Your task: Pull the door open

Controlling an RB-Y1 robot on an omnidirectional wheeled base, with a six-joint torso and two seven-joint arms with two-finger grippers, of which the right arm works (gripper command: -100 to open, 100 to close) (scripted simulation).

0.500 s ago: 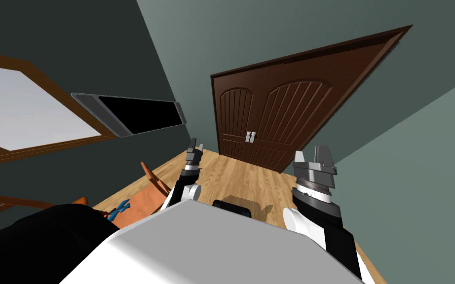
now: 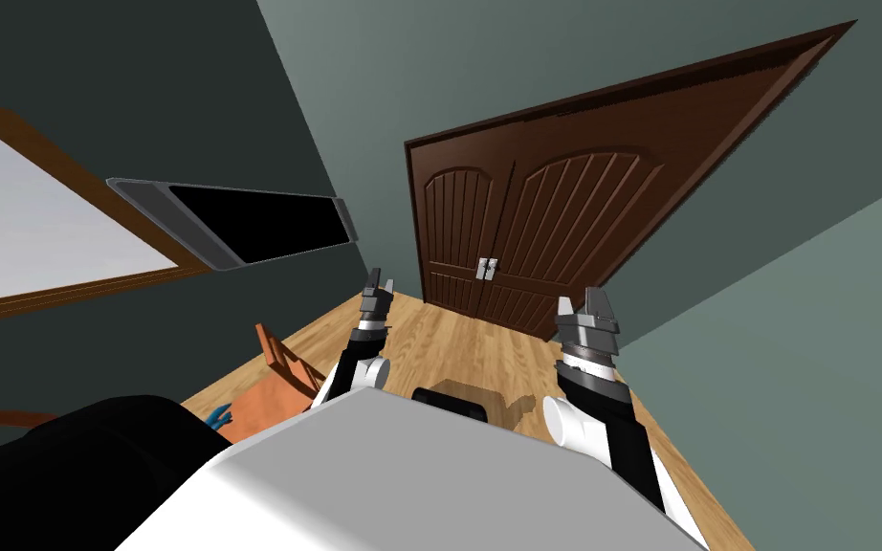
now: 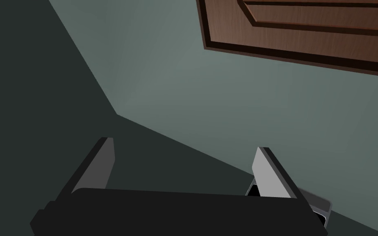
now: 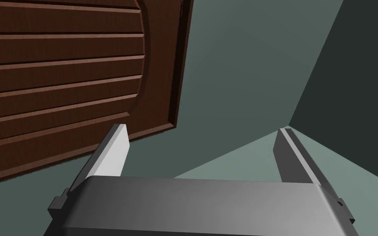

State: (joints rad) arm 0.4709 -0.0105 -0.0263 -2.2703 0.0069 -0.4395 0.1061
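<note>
Ahead, wood floor [image 2: 449, 346] meets brown door [image 2: 549, 225] — grey-green walls [image 2: 525, 67].

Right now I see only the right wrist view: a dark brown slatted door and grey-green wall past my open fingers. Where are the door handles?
Observer: In the head view, two pale handles sit side by side at the middle seam of the double door. They are to the left of the right gripper and beyond it. Nothing touches them.
Operator: And the left arm?
Observer: The left gripper is open and holds nothing. It points at the wall left of the door.
Operator: Is anything beside me on the floor?
Observer: A wooden chair stands on the robot's left, apart from both arms.
</note>
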